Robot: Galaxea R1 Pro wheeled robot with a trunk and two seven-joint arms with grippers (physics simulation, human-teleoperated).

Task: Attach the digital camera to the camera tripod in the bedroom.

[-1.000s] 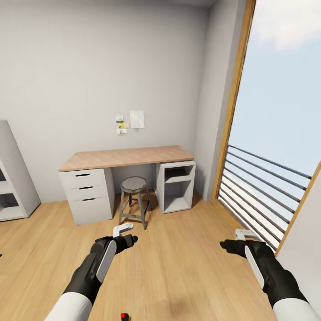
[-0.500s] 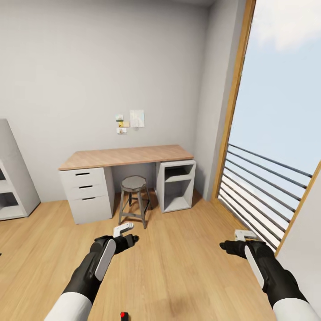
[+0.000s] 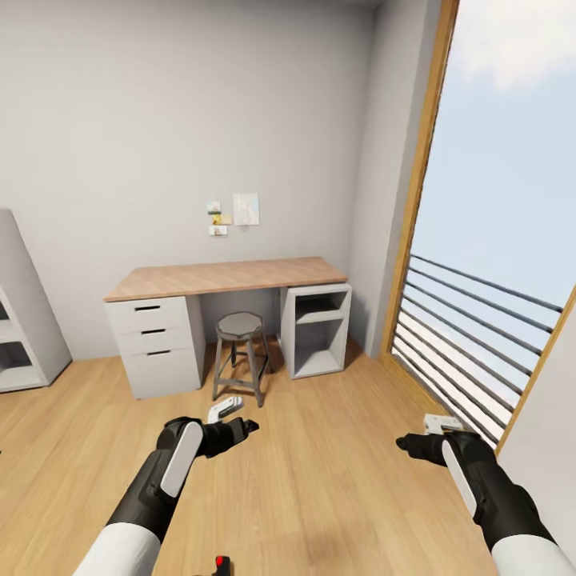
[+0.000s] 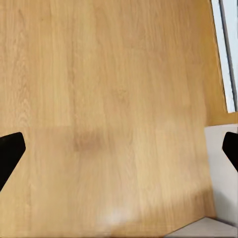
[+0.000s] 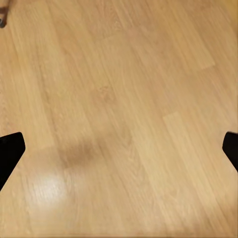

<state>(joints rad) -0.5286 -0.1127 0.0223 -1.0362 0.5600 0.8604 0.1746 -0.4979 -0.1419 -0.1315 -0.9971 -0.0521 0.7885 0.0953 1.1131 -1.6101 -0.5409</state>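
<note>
Far left edge of the head view, a white shelf unit [image 3: 20,320] stands against the grey wall. Moving right, mid-frame, there's the wood-topped surface [image 3: 224,278] with grey drawers beneath it, a small round stool [image 3: 240,328] tucked in front, and a few notes [image 3: 236,214] pinned on the wall above. Nothing rests on that top that I can make out.

Lower left of centre, the left end effector [image 3: 226,412] hovers over the plank floor [image 3: 320,472]; its wrist camera shows two black tips at opposite edges with bare boards between them, so the fingers are spread and holding nothing. Right at the bottom edge, near centre, a small dark thing with a red spot peeks in: by my read that's the top of the camera [image 3: 222,565] tripod, down low close to the robot, not in either grip.

Lower right, the right end effector [image 3: 436,422] is the same story, fingers wide apart over bare floor. Beyond it, the tall window with its railing [image 3: 472,336].

Progress? Early going, I'd judge. Only the stand's top in sight here; picking up the camera, reaching the stand and mounting all remain.
</note>
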